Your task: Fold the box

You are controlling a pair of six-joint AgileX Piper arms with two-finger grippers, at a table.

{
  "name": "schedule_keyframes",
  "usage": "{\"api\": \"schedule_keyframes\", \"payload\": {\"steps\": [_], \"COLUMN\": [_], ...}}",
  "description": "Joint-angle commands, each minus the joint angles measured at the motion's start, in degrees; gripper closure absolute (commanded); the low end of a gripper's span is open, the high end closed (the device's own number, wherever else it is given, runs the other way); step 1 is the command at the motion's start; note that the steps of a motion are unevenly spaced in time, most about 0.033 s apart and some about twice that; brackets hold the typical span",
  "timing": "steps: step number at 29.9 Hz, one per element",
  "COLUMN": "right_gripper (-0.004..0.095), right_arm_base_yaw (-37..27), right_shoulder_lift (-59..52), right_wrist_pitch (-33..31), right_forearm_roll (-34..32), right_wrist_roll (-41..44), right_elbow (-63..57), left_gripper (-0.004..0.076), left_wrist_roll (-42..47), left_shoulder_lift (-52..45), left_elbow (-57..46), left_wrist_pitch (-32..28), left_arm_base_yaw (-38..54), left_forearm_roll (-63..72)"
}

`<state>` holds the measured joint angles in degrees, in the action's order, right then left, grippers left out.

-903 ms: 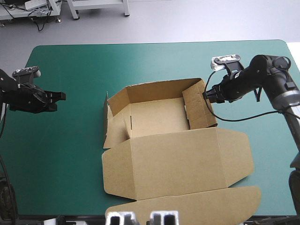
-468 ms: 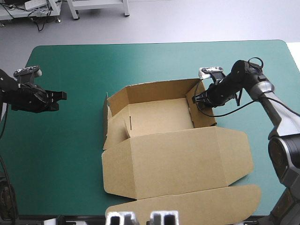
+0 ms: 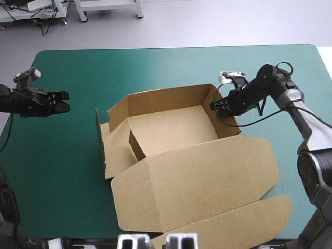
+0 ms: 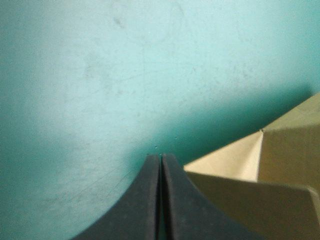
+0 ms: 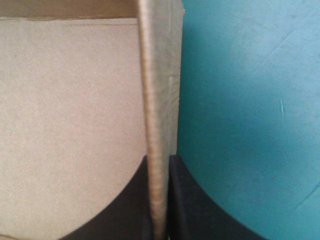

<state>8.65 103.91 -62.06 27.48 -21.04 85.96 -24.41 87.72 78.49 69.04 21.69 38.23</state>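
Two sets of jaws were at work. At the far left, the left jaws hung pressed together and empty over the teal-green tabletop [image 3: 62,171], well apart from the box [image 3: 171,129].

The box sat mid-tabletop as an open tray. Its lid [image 3: 202,181] lay flat toward the near edge, and its left flap [image 3: 104,150] splayed outward, untucked.

On the right, the right jaws were all but closed on the tray's right wall [image 3: 224,119]. They pinched the board near the middle of the wall.

We judged the main risk to be that single hold. With nothing bracing the other side, any pull or push from the right would likely slide or swing the whole box rather than fold it. A hard pinch could also crease the wall. We thought the loose left flap might sag further while it went unsupported.
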Motion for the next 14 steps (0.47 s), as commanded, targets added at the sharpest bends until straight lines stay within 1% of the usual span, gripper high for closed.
{"api": "schedule_keyframes", "payload": {"steps": [1,3,6,9,14], "right_gripper": [0.0919,0.0919,0.0919,0.0918,0.0916], "right_arm_base_yaw": [-1.5,-2.3,-3.2,-3.3,-3.0], "right_shoulder_lift": [-6.6,-8.4,-11.4,-13.3,-13.9], "right_wrist_pitch": [-2.7,-3.5,-4.2,-4.9,-5.9], "right_forearm_roll": [4.2,4.1,4.0,3.3,3.3], "right_wrist_roll": [0.9,2.2,4.0,6.1,8.5], "right_elbow": [4.6,6.6,10.5,15.0,20.3], "left_gripper": [0.0727,0.0727,0.0727,0.0727,0.0727], "left_wrist_roll": [-4.2,-6.1,-7.2,-8.3,-9.8], "left_shoulder_lift": [1.5,2.7,3.2,3.1,2.8], "left_elbow": [1.5,1.5,1.5,1.5,1.5], "left_wrist_pitch": [3.1,4.7,4.6,4.6,4.7], "left_arm_base_yaw": [3.8,4.5,4.8,4.8,3.7], "left_forearm_roll": [11.7,13.4,13.1,15.8,25.6]}}
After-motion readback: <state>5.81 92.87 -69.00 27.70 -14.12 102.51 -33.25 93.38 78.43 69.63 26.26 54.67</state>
